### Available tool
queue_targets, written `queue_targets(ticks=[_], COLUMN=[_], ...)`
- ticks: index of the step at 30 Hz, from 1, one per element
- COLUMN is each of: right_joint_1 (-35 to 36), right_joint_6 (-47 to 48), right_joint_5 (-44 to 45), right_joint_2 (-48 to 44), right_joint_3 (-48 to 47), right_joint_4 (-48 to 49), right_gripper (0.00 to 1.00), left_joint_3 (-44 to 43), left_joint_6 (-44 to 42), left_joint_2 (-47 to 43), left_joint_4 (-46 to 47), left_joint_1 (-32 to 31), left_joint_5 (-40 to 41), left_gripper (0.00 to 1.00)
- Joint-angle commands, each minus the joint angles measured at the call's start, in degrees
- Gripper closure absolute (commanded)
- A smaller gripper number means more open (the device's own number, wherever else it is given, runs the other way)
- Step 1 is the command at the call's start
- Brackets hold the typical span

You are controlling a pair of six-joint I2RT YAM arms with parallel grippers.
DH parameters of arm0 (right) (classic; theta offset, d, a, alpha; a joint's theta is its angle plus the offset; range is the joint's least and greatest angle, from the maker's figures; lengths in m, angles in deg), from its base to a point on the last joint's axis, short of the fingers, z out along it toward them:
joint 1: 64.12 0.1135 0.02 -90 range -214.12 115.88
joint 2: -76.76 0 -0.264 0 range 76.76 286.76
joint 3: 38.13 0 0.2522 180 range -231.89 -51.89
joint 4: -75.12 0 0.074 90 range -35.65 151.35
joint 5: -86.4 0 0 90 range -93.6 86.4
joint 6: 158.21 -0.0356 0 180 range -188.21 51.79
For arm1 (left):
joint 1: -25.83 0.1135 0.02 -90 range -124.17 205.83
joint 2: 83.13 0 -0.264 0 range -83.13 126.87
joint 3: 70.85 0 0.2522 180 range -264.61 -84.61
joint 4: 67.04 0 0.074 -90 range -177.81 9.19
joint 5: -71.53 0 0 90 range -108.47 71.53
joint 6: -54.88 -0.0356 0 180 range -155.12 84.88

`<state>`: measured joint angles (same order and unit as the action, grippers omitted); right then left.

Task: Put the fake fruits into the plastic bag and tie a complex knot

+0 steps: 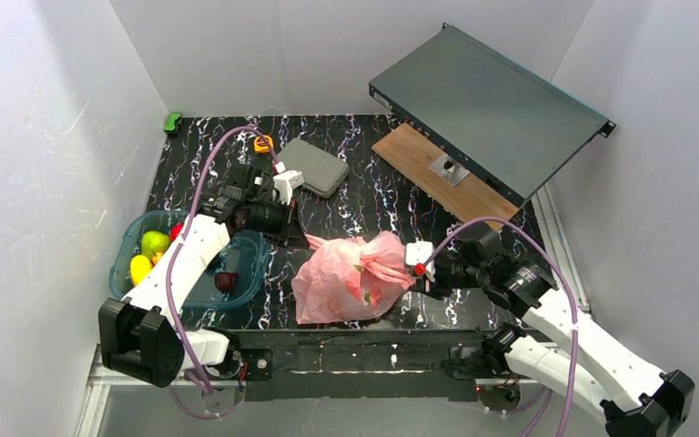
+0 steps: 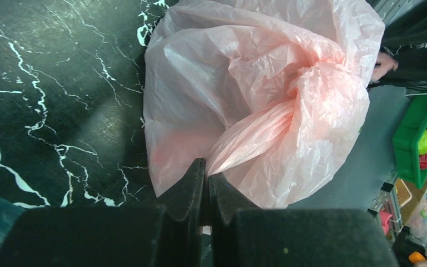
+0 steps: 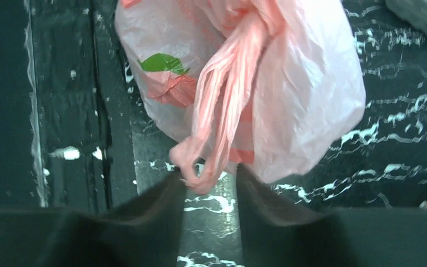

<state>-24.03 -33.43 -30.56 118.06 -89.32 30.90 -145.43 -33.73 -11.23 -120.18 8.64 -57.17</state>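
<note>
Left fingers (image 2: 207,169): pressed together on a twisted pink handle strand of the plastic bag (image 1: 346,282), with nothing else in them.
Teal tub (image 1: 253,264): left of the bag, holding 2 yellow-green fruits (image 1: 153,244), a dark maroon one (image 1: 227,280) and a red one (image 1: 176,232). These fake fruits are not bagged.
Plastic bag: lying on the dark marbled tabletop (image 1: 364,196) between the 2 arms, near its front edge. A red-orange design (image 3: 164,78) with a green leaf is printed on the film.
Knot (image 2: 311,72): a bunched twist at the bag's top, which looks loose rather than cinched.
Right fingers (image 3: 210,178): partly apart. The other handle's curled end (image 3: 192,164) lies slack in the gap, brushing 1 finger, not pinched.
Risk, left: a hard pull on the 1 clamped strand would probably drag the light bag across the tabletop instead of tightening the knot, since nothing anchors the far side.
Risk, middle: the thin film could stretch or tear at the pinch. Anything inside could roll and tip the bag toward the front edge.
Risk, right: the slack end may slip out of the gap and let the twist unwind.
Risk, task: tying the bag shut now would strand the tub's fruit outside.
</note>
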Motion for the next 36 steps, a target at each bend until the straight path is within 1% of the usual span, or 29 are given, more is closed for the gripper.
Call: queue_targets(ticks=[1, 2, 5, 10, 14, 16, 18, 21, 23, 26, 27, 29, 31, 32, 33, 34, 35, 36], right_joint_1=[2.5, 3.4, 5.5, 7.9, 9.0, 9.0, 9.0, 9.0, 9.0, 9.0, 9.0, 9.0, 9.0, 9.0, 9.0, 9.0, 9.0, 9.0], right_joint_6=[1.8, 1.6, -0.6, -3.1, -5.4, -7.1, -8.2, -9.3, -9.4, -10.2, -10.5, -10.5, -9.9, -9.3, -8.4, -7.7, -7.0, -6.4], right_joint_5=[-4.4, -3.8, -1.3, 2.7, 3.1, 3.7, 4.7, 8.1, 8.9, 8.9, 8.9, 8.5, 8.5, 9.0, 10.3, 12.1, 14.3, 16.8], right_joint_2=[0.6, 0.3, 0.3, 2.8, 5.6, 6.9, 8.4, 10.5, 11.6, 13.1, 13.7, 14.7, 15.6, 15.7, 15.6, 15.4, 14.9, 14.3], right_joint_3=[-3.1, -2.9, -2.5, -2.3, -2.8, -2.7, -2.8, -1.5, -1.0, -1.3, -1.4, -1.6, -1.5, -1.3, -0.8, -0.4, 0.1, 0.4], right_joint_4=[-3.4, -3.1, -0.3, 4.6, 6.7, 8.1, 9.2, 12.5, 13.8, 14.4, 14.6, 14.9, 14.2, 13.7, 13.5, 13.5, 13.5, 13.3], right_gripper=[0.43, 0.39, 0.31, 0.3, 0.3, 0.32, 0.38, 0.44, 0.44, 0.42, 0.43, 0.48, 0.51, 0.56, 0.66, 0.78, 0.93, 0.99], left_joint_3=[0.6, 0.6, 0.8, 1.1, 1.1, 1.1, 1.2, 1.4, 1.6, 1.9, 2.0, 2.5, 2.8, 3.1, 3.4, 3.8, 4.2, 4.7], left_joint_6=[1.8, 1.9, 1.9, 2.6, 2.8, 2.8, 2.7, 2.7, 2.7, 3.0, 3.2, 4.3, 5.4, 5.8, 6.1, 6.6, 7.0, 7.3], left_joint_2=[-2.2, -2.3, -2.5, -2.5, -2.6, -2.8, -2.9, -3.1, -3.2, -3.3, -3.4, -3.5, -4.0, -4.2, -4.7, -5.5, -6.3, -7.5], left_joint_4=[0.5, 0.6, 0.9, 1.6, 1.9, 1.9, 2.0, 2.1, 2.2, 2.5, 2.8, 3.6, 4.2, 4.5, 4.7, 5.0, 5.4, 5.9], left_joint_1=[-0.8, -0.8, -0.8, -0.9, -1.2, -1.1, -1.1, -1.1, -1.1, -1.1, -1.1, -1.1, -1.1, -1.1, -1.1, -1.1, -1.2, -1.2], left_joint_5=[-2.0, -2.0, -2.0, -2.3, -2.4, -2.4, -2.3, -2.3, -2.3, -2.0, -1.9, -1.1, 0.6, 2.2, 4.5, 7.7, 11.3, 14.7], left_gripper=[1.0, 1.0, 1.0, 1.0, 1.0, 1.0, 1.0, 1.0, 1.0, 1.0, 1.0, 1.0, 1.0, 1.0, 1.0, 1.0, 1.0, 1.0])
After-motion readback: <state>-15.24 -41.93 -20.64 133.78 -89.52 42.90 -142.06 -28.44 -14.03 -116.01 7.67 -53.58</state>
